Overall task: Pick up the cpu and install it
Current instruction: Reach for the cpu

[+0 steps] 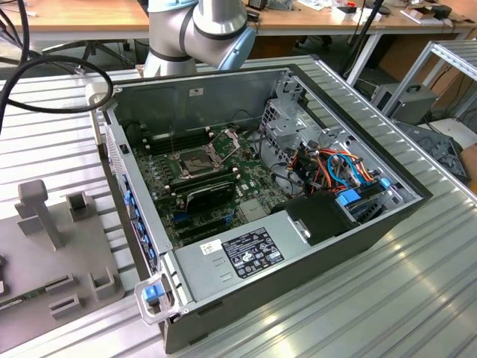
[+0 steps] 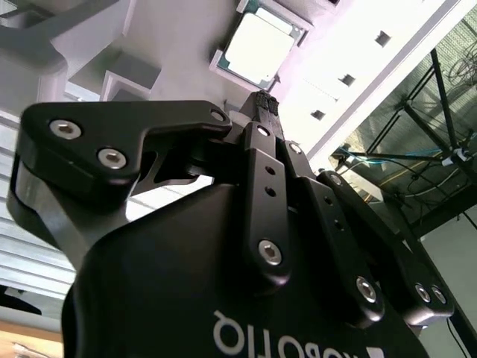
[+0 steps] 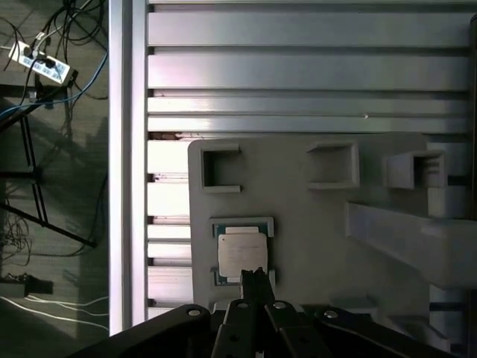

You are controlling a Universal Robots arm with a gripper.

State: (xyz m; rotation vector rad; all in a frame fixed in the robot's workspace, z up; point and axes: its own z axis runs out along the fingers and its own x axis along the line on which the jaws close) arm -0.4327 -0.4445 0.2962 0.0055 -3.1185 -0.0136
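The cpu (image 3: 242, 252) is a small square chip with a pale metal top. It lies flat in a shallow pocket of a grey holder plate (image 3: 313, 239). In the second wrist view the cpu (image 2: 261, 48) lies just beyond my fingertips. My gripper (image 3: 254, 274) hangs over the chip's near edge, its two black fingers pressed together and holding nothing. The same gripper (image 2: 264, 101) tapers to one narrow tip in the second wrist view. In the exterior view the open computer case (image 1: 358, 239) holds the green motherboard (image 1: 246, 179) with its dark socket (image 1: 197, 158).
The holder plate (image 1: 59, 246) carries raised grey blocks and an upright post (image 1: 37, 205) on the exterior view's left of the case. Ribbed aluminium table slats (image 3: 298, 74) surround it. Beyond the table edge (image 3: 123, 149), cables lie on the floor. The arm's base (image 1: 197, 30) stands behind the case.
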